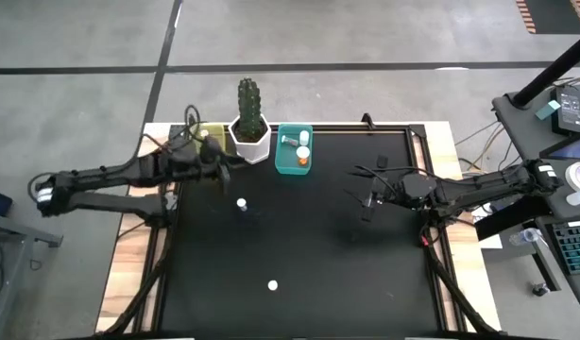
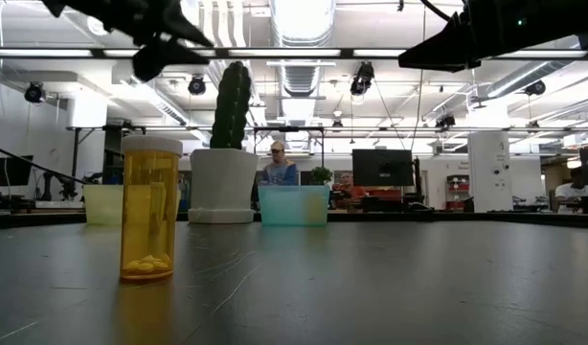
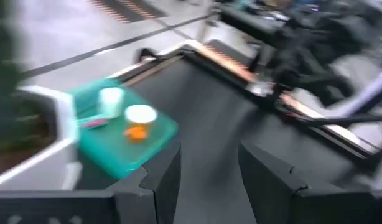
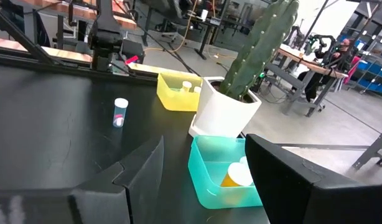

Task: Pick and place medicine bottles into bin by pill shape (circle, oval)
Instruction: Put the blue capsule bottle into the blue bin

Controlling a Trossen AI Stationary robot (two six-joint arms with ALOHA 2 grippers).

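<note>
Left claw (image 1: 217, 162) hangs open, empty — the clear bottle (image 1: 241, 203) stands just below-ahead on the bench (image 1: 318, 246). Descend straight, straddle its cap. Right claw (image 1: 367, 203) waits open, empty.

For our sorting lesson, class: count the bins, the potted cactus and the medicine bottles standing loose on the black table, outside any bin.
Bins: 2, a yellow bin and a teal bin
Cactus pot: 1
Loose medicine bottles: 2, one nearer the bins and one nearer the table's front edge
Total: 5
</note>
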